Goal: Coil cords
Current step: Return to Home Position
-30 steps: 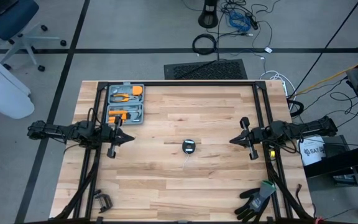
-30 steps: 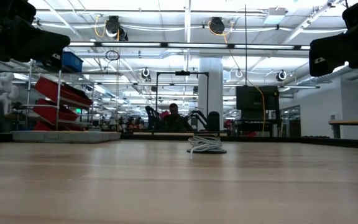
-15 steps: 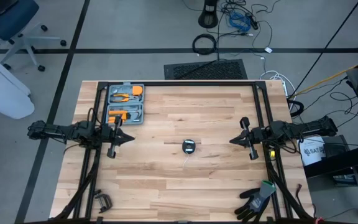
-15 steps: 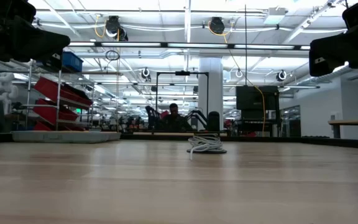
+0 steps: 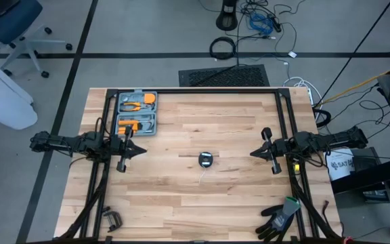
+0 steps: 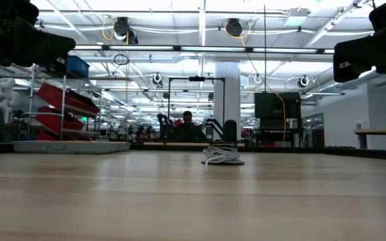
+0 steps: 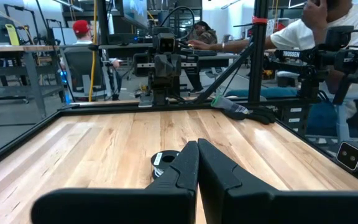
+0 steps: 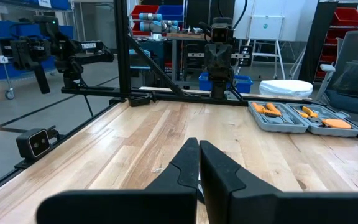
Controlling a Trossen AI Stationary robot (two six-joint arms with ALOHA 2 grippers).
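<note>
A small round black-and-silver reel [image 5: 206, 160] lies flat on the middle of the wooden table, with the thin white cord [image 5: 202, 178] trailing from it toward the near edge. In the low view the white cord [image 6: 222, 155] sits piled in loops on the reel. My left gripper [image 5: 141, 151] is shut and level at the table's left, pointing at the reel. My right gripper [image 5: 254, 153] is shut and level at the right, also pointing at it. Both are well apart from it. The left wrist view shows the reel [image 7: 164, 160] just beyond the shut fingers [image 7: 185, 165].
An open grey tool case [image 5: 136, 112] with orange tools lies at the far left of the table. Black gloves [image 5: 279, 218] lie at the near right corner, a small clamp [image 5: 112, 219] at the near left. Black frame rails [image 5: 283, 115] run along the table's sides.
</note>
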